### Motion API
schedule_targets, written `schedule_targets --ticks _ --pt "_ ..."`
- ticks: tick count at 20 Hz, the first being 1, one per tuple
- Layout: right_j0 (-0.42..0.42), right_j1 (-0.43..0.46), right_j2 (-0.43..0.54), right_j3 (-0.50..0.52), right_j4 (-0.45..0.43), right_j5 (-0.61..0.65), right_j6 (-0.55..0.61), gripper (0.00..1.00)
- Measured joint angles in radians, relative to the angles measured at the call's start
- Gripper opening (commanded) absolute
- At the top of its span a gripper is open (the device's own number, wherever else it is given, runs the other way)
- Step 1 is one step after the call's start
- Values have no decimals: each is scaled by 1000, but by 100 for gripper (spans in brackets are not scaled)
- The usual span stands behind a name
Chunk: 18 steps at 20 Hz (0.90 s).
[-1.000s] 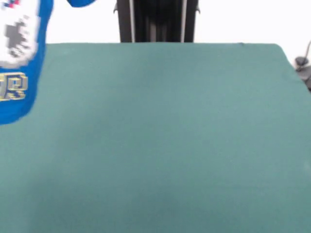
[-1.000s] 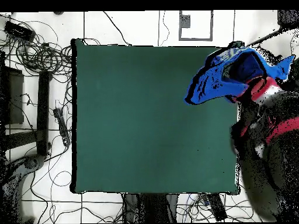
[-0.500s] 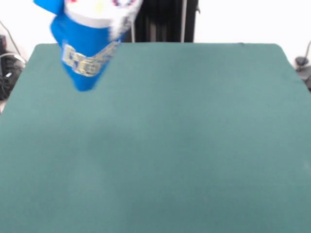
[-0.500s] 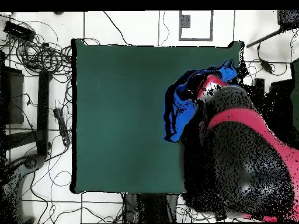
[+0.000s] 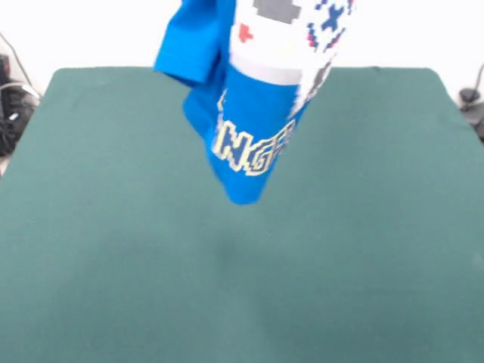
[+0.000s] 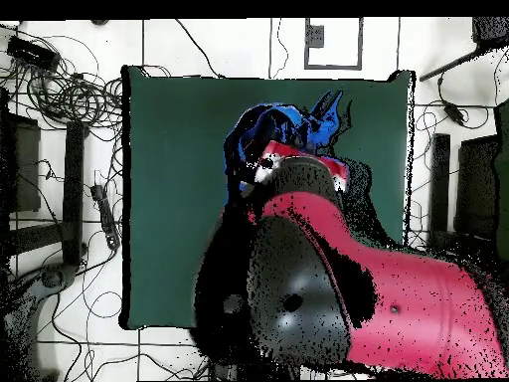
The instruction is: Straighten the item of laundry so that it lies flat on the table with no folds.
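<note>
1. T-shirt point(image 5: 249, 113): bright blue soft knit, hanging in the air above the table in a bunched, vertically folded drape that narrows to a rounded point at its lowest end. The front panel carries a white and grey pixelated graphic with small red and blue blocks. Below that runs pale block lettering, tilted and creased, of which only a few letters can be read. A loose flap, possibly a sleeve, juts out at the shirt's upper side. Its top is cut off by the upper edge of the front view.
2. Table point(image 5: 113, 265): flat rectangular surface under a matt dark green cloth, smooth and unwrinkled, its corners slightly rounded. The shirt's tip hangs clear of it, over the middle of the far half.
3. Arm point(image 6: 328, 288): glossy red and black rounded housings seen from above. It covers most of the shirt, which shows only as a crumpled blue fringe point(image 6: 283, 124) beyond it.
4. Gripper: clamped on the shirt.
</note>
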Motion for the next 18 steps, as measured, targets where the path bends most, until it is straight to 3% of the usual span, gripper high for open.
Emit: schedule_targets --ticks 9,18 --pt "107 69 -112 -11 -7 0 60 0" --pt "160 112 -187 -37 -7 0 97 0"
